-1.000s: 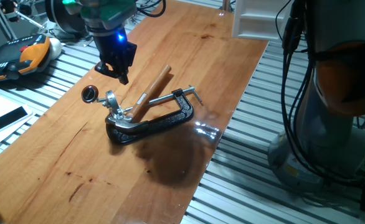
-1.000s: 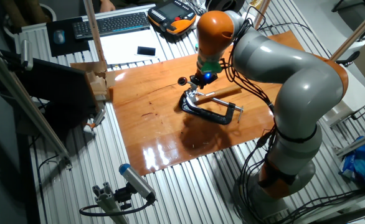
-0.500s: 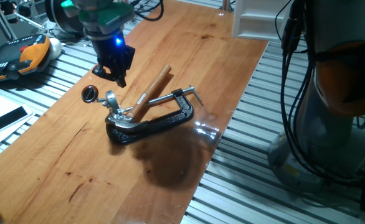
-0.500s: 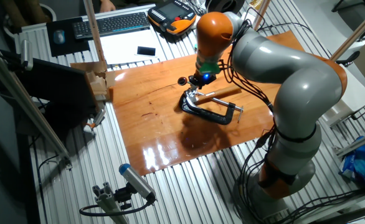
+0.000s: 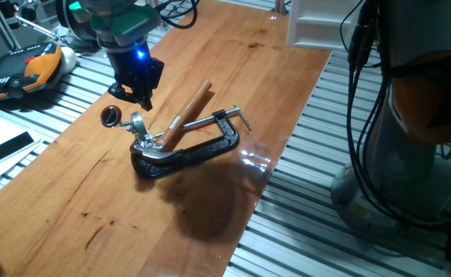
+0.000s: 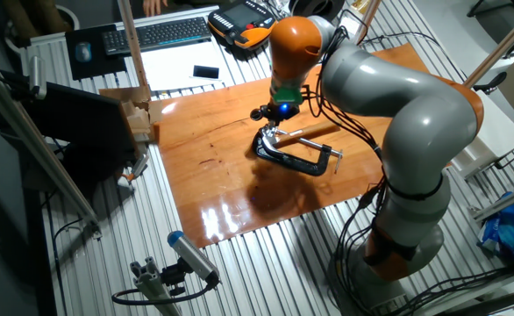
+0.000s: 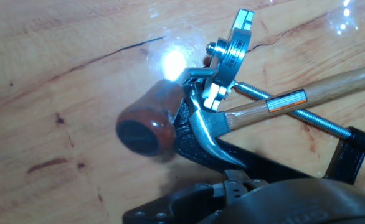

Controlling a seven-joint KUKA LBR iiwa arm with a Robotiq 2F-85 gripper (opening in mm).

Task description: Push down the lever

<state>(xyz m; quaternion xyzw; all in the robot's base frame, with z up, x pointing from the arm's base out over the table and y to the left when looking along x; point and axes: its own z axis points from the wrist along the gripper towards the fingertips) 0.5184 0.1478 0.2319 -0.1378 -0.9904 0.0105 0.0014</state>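
The lever is a short bent rod with a round dark-reddish knob point(image 5: 111, 116) joined to a silvery fitting point(image 5: 138, 125). It sticks out at the left end of a black C-clamp point(image 5: 191, 150). In the hand view the knob point(image 7: 146, 126) lies left of the fitting point(image 7: 230, 51). My gripper point(image 5: 139, 97) hangs just above and behind the knob, apart from it. Its fingers look shut and hold nothing. In the other fixed view the gripper point(image 6: 276, 109) is beside the knob point(image 6: 257, 114).
A hammer with a long brown wooden handle point(image 5: 192, 106) lies across the clamp, its head point(image 7: 208, 132) next to the fitting. The clamp's threaded screw with a T-bar point(image 5: 239, 115) is at the right end. An orange pendant point(image 5: 33, 68) lies off the board's left edge.
My gripper has moved a little to the left, toward the knob. The lever, clamp and hammer have not moved.
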